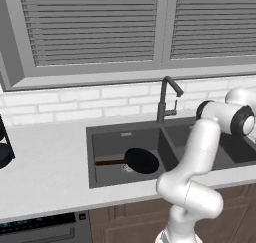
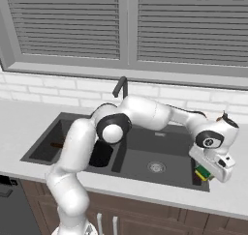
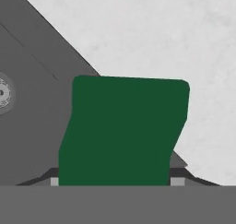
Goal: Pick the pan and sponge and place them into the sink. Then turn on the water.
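The black pan (image 1: 141, 160) lies in the sink's (image 1: 125, 132) left basin; the green-topped sponge (image 2: 202, 172) hangs at its right edge.

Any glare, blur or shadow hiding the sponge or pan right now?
Left base view: even light, no glare; the round black frying pan reads clearly in the dark grey double-basin sink. Right base view: the yellow-and-green sponge is partly hidden by the gripper. Hand view: sharp, flat green face.

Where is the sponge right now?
The sponge is between the gripper's fingers at the sink's right edge in the right base view, over the right basin's rim beside the counter.
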